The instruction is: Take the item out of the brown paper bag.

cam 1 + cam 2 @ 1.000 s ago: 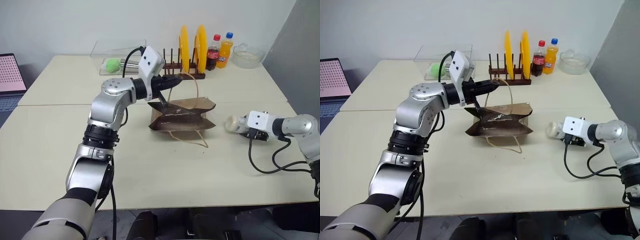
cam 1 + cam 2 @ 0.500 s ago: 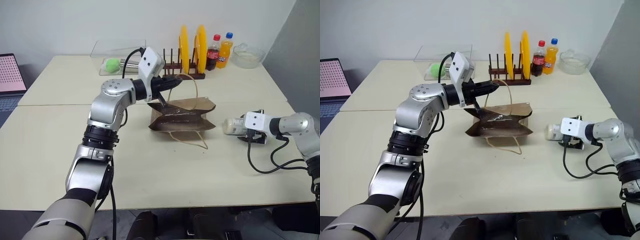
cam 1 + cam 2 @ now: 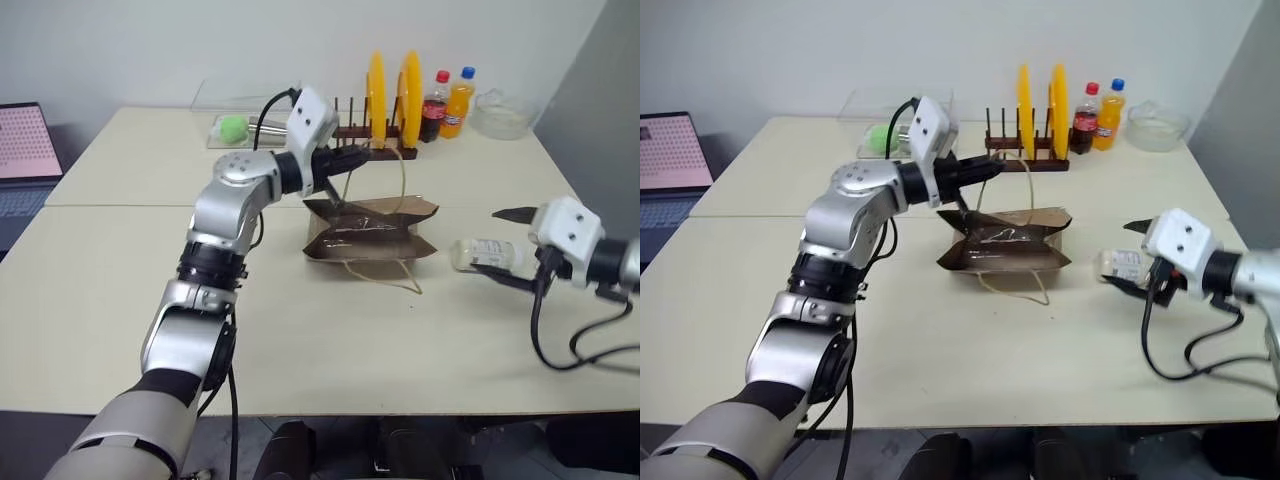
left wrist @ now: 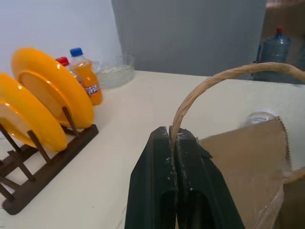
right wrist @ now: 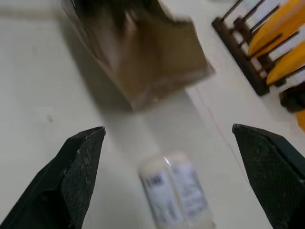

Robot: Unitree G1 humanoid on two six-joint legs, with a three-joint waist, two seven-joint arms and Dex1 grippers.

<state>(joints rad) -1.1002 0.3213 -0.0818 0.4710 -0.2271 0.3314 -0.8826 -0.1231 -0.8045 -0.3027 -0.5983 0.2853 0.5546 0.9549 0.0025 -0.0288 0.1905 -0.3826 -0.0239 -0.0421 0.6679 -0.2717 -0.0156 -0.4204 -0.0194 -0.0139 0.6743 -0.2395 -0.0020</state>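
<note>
The right gripper, jaws spread wide and empty at the frame's right, hangs over the small white bottle lying on the table; a nudge could roll it. The left gripper pinches the brown paper bag's handle at centre; tugging may tear it.

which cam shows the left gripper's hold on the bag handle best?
Left wrist view: the left gripper is shut on the handle of the brown paper bag, seen close up. Both eye views show the same pinch from afar, small and side-on.
</note>
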